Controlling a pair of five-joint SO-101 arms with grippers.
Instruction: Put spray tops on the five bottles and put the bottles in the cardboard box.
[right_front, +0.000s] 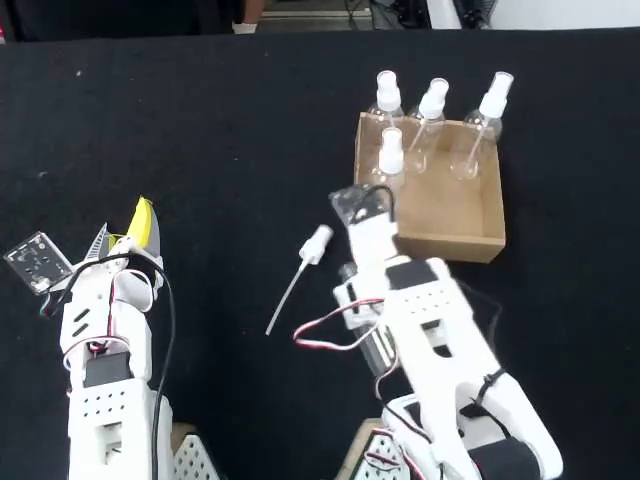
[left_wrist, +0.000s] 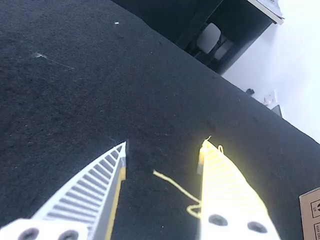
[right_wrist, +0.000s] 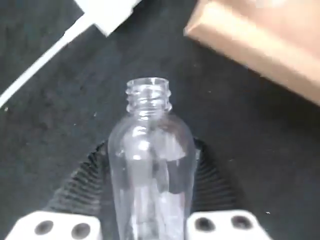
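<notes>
Jaws on our right gripper are closed around the open-necked bottle, held near the cardboard box. Our left gripper has its jaws wide, nothing between them. We reckon the loose spray top, lying on the table between the arms, wants lifting by its head, tube fed straight into that bottle. Beyond, the cardboard box holds four capped bottles, standing.

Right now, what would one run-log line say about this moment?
left gripper: open above table | right gripper: shut on uncapped bottle | spray top: lying loose on table | cardboard box: four capped bottles inside
</notes>
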